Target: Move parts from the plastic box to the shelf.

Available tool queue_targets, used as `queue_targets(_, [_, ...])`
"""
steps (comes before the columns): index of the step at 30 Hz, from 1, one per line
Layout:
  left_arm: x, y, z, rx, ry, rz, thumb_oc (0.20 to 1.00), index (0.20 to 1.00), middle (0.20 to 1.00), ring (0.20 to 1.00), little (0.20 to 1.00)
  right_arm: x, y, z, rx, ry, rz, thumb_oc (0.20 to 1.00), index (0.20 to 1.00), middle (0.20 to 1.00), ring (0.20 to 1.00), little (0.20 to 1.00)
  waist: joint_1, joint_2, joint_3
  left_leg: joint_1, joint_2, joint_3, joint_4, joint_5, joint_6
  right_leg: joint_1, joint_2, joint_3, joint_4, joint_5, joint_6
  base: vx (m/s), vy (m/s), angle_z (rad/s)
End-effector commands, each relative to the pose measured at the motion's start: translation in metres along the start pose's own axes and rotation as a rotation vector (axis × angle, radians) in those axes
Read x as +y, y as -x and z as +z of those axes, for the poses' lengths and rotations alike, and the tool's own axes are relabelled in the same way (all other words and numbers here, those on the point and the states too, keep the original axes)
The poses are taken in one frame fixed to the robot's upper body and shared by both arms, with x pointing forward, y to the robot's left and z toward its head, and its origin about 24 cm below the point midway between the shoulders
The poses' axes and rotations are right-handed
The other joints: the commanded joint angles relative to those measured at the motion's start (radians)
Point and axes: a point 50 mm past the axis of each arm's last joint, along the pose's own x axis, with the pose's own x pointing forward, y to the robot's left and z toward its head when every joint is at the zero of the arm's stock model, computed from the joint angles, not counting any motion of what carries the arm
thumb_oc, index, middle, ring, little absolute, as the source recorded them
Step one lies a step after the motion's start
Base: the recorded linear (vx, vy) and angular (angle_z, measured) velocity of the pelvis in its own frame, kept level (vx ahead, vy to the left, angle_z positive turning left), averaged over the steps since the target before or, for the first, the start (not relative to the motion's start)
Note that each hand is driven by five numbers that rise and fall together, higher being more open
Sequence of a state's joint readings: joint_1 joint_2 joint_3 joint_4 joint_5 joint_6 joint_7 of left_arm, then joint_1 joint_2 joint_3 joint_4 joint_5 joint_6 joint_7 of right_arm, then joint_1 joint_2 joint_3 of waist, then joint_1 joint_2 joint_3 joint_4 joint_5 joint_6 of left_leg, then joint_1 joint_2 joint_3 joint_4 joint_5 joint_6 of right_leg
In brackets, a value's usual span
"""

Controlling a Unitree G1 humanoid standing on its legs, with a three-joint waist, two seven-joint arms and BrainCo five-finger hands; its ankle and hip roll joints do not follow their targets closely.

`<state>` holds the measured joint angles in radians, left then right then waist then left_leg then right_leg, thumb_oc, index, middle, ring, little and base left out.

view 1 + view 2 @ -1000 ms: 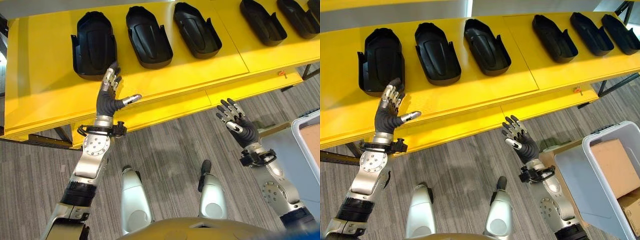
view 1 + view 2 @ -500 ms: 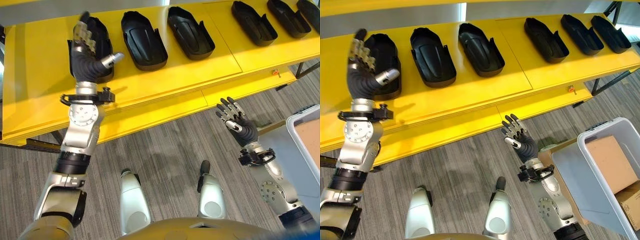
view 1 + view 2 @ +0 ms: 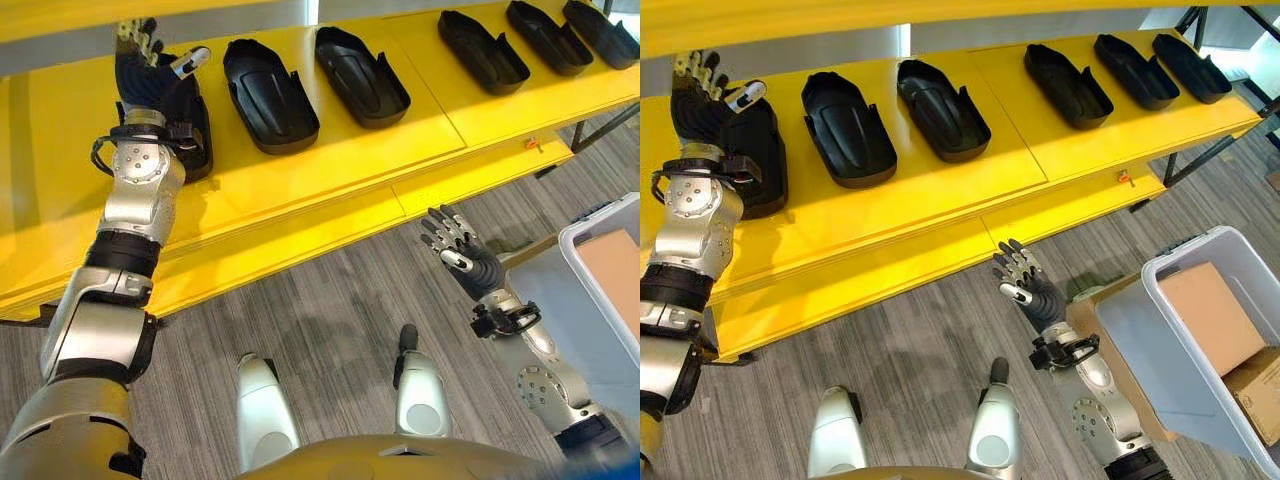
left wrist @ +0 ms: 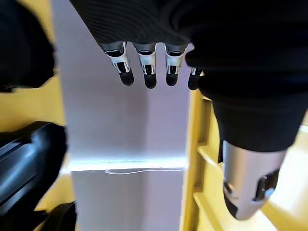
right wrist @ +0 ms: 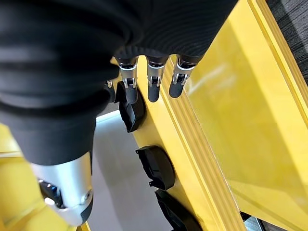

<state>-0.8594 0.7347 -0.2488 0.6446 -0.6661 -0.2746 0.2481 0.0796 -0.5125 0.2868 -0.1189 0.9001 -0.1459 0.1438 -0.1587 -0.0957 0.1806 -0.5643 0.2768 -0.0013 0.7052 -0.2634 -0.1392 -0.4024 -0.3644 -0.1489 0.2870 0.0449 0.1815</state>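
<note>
Several black moulded parts lie in a row on the yellow shelf (image 3: 940, 190). My left hand (image 3: 150, 65) is raised high above the leftmost part (image 3: 196, 130), fingers (image 4: 144, 72) straight and spread, holding nothing. That part is partly hidden behind my wrist. Beside it lie a second part (image 3: 268, 95) and a third part (image 3: 360, 75). My right hand (image 3: 1025, 285) hangs open over the floor in front of the shelf, palm empty. The grey plastic box (image 3: 1140, 350) stands at the far right, to the right of my right hand.
Brown cardboard pieces (image 3: 1205, 310) lie inside the box. Three more black parts (image 3: 1068, 85) sit on the shelf's right half. An upper yellow shelf edge (image 3: 840, 15) runs above the row. Grey carpet (image 3: 910, 350) lies in front of the shelf.
My left arm has lifted from the shelf's front edge up and back over the leftmost part. The camera has shifted. The right hand stays about where it was.
</note>
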Motion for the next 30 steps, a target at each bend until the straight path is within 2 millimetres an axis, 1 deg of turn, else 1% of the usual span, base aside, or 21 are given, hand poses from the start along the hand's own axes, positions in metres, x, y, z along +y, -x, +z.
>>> queue_targets(1, [0.005, -0.020, 0.030, -0.063, 0.045, -0.002, 1.000, 1.000, 1.000, 1.000, 1.000, -0.004, -0.006, 0.027, -0.101, 0.026, 0.023, 1.000, 1.000, 1.000, 1.000, 1.000, 0.011, 0.025, -0.002, 0.030, -0.039, 0.059, -0.119, 0.107, 0.058, -0.037, -0.003, 0.037, 0.200, -0.122, -0.031, 0.01, 0.010, -0.04])
queue_targets(2, [0.011, -0.028, 0.032, -0.040, 0.024, 0.016, 1.000, 1.000, 1.000, 1.000, 1.000, -0.004, -0.007, 0.028, -0.100, 0.026, 0.029, 1.000, 1.000, 1.000, 1.000, 1.000, 0.006, 0.025, 0.001, 0.025, -0.040, 0.060, -0.113, 0.104, 0.060, -0.042, -0.001, 0.042, 0.201, -0.121, -0.030, 0.00, 0.000, 0.00])
queue_targets(4, [0.017, -0.032, 0.031, -0.009, 0.027, 0.049, 1.000, 1.000, 1.000, 1.000, 1.000, -0.004, -0.006, 0.027, -0.096, 0.027, 0.032, 1.000, 1.000, 1.000, 1.000, 1.000, 0.003, 0.024, 0.002, 0.020, -0.039, 0.062, -0.109, 0.102, 0.062, -0.047, 0.000, 0.045, 0.202, -0.122, -0.030, 0.02, 0.003, -0.08])
queue_targets(5, [0.024, -0.036, 0.032, 0.009, 0.018, 0.080, 1.000, 1.000, 1.000, 1.000, 1.000, -0.004, -0.006, 0.027, -0.095, 0.027, 0.035, 1.000, 1.000, 1.000, 1.000, 1.000, 0.001, 0.024, 0.002, 0.014, -0.039, 0.061, -0.105, 0.100, 0.062, -0.053, 0.000, 0.048, 0.203, -0.121, -0.029, 0.02, 0.005, -0.11])
queue_targets(7, [0.029, -0.037, 0.030, 0.029, 0.045, 0.110, 1.000, 1.000, 1.000, 1.000, 1.000, -0.005, -0.005, 0.026, -0.091, 0.025, 0.031, 1.000, 1.000, 1.000, 1.000, 1.000, -0.001, 0.024, 0.003, 0.009, -0.039, 0.061, -0.103, 0.100, 0.063, -0.058, 0.000, 0.049, 0.203, -0.120, -0.029, 0.01, 0.007, -0.09])
queue_targets(9, [0.037, -0.038, 0.029, 0.049, 0.023, 0.139, 1.000, 1.000, 1.000, 1.000, 1.000, -0.005, -0.003, 0.027, -0.092, 0.027, 0.029, 1.000, 1.000, 1.000, 1.000, 1.000, -0.002, 0.023, 0.003, 0.002, -0.040, 0.061, -0.097, 0.096, 0.065, -0.069, 0.000, 0.052, 0.208, -0.120, -0.028, 0.00, 0.006, -0.03])
queue_targets(10, [0.037, -0.038, 0.029, 0.049, 0.023, 0.139, 1.000, 1.000, 1.000, 1.000, 1.000, -0.005, -0.003, 0.027, -0.092, 0.027, 0.028, 1.000, 1.000, 1.000, 1.000, 1.000, -0.002, 0.023, 0.003, 0.002, -0.040, 0.061, -0.097, 0.096, 0.065, -0.069, 0.000, 0.052, 0.208, -0.120, -0.028, 0.00, 0.000, 0.00])
queue_targets(11, [0.043, -0.037, 0.024, 0.068, 0.041, 0.172, 1.000, 1.000, 1.000, 1.000, 1.000, -0.007, -0.001, 0.026, -0.084, 0.021, 0.025, 1.000, 1.000, 1.000, 1.000, 1.000, -0.002, 0.020, 0.003, -0.008, -0.041, 0.061, -0.093, 0.093, 0.066, -0.081, 0.001, 0.056, 0.210, -0.119, -0.029, 0.00, 0.000, 0.00])
queue_targets(15, [0.046, -0.036, 0.019, 0.094, 0.018, 0.200, 1.000, 1.000, 1.000, 1.000, 1.000, -0.006, -0.001, 0.026, -0.074, 0.022, 0.040, 1.000, 1.000, 1.000, 1.000, 1.000, -0.004, 0.016, -0.001, -0.024, -0.040, 0.061, -0.083, 0.092, 0.066, -0.095, 0.004, 0.059, 0.213, -0.118, -0.030, 0.00, 0.001, 0.01])
queue_targets(20, [0.048, -0.036, 0.018, 0.095, 0.050, 0.233, 1.000, 1.000, 1.000, 1.000, 1.000, -0.007, -0.001, 0.029, -0.081, 0.025, 0.042, 1.000, 1.000, 1.000, 1.000, 1.000, -0.004, 0.009, 0.001, -0.036, -0.035, 0.061, -0.077, 0.091, 0.067, -0.107, 0.009, 0.063, 0.214, -0.116, -0.030, 0.00, 0.000, 0.00])
queue_targets(23, [0.053, -0.033, 0.013, 0.113, 0.063, 0.261, 1.000, 1.000, 1.000, 1.000, 1.000, -0.007, -0.001, 0.029, -0.084, 0.025, 0.041, 1.000, 1.000, 1.000, 1.000, 1.000, -0.003, 0.003, 0.003, -0.045, -0.034, 0.060, -0.076, 0.092, 0.066, -0.114, 0.012, 0.066, 0.213, -0.115, -0.031, 0.00, 0.003, -0.01])
queue_targets(30, [0.057, -0.031, 0.007, 0.148, 0.018, 0.266, 1.000, 1.000, 1.000, 1.000, 1.000, -0.009, 0.000, 0.034, -0.087, 0.037, 0.046, 1.000, 1.000, 1.000, 1.000, 1.000, -0.008, -0.004, 0.007, -0.077, -0.029, 0.060, -0.062, 0.090, 0.066, -0.150, 0.017, 0.074, 0.218, -0.109, -0.033, 0.00, 0.004, -0.01])
